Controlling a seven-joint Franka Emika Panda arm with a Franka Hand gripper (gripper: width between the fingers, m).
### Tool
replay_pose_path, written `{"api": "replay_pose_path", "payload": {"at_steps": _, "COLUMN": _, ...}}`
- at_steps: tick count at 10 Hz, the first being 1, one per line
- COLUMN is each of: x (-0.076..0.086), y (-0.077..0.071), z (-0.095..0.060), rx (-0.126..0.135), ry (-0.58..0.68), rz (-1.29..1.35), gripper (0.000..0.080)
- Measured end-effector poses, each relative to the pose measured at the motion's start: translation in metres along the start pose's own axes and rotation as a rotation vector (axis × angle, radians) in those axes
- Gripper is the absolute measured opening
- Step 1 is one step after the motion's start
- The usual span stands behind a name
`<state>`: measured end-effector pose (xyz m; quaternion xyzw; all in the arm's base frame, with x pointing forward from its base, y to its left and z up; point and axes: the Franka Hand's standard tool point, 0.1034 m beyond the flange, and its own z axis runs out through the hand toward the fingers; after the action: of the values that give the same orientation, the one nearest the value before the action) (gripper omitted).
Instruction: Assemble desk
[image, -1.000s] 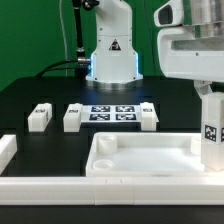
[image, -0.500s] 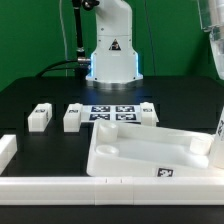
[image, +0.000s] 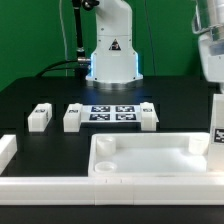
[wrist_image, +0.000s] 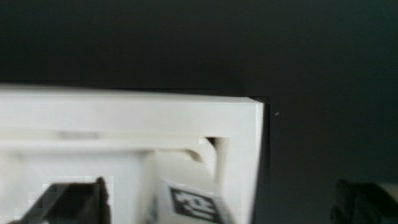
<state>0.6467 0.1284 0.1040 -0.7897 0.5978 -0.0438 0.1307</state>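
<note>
The desk top (image: 140, 158), a white tray with a raised rim, lies flat at the front of the black table. One white leg (image: 216, 128) bearing a tag stands upright at the top's corner on the exterior view's right. In the wrist view my gripper (wrist_image: 222, 208) is open, and its dark fingers (wrist_image: 71, 205) stand either side of that tagged leg (wrist_image: 192, 203) without touching it, over the top's corner (wrist_image: 240, 110). The arm's hand (image: 208, 45) hangs above the leg. Three loose legs (image: 39, 117) (image: 73, 117) (image: 148, 114) lie further back.
The marker board (image: 112, 112) lies between the loose legs, in front of the robot base (image: 110, 55). Low white rails run along the table's front (image: 50, 186) and the exterior view's left (image: 6, 150).
The desk top, tilted up half a second ago, lies flat again. The gripper has let go of the leg and opened wide, and the hand has moved sideways.
</note>
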Motion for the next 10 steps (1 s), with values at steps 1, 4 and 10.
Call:
{"api": "replay_pose_path", "payload": {"at_steps": 1, "x": -0.001, "y": 0.003, "z": 0.0, "rx": -0.006, "ry": -0.002, "rz": -0.102, "gripper": 0.0646}}
{"api": "replay_pose_path", "payload": {"at_steps": 4, "x": -0.001, "y": 0.004, "z": 0.001, "rx": -0.007, "ry": -0.002, "rz": -0.321, "gripper": 0.0648}}
{"api": "replay_pose_path", "payload": {"at_steps": 10, "x": 0.027, "y": 0.01, "z": -0.01, "rx": -0.093, "ry": -0.019, "rz": -0.805, "gripper": 0.0601}}
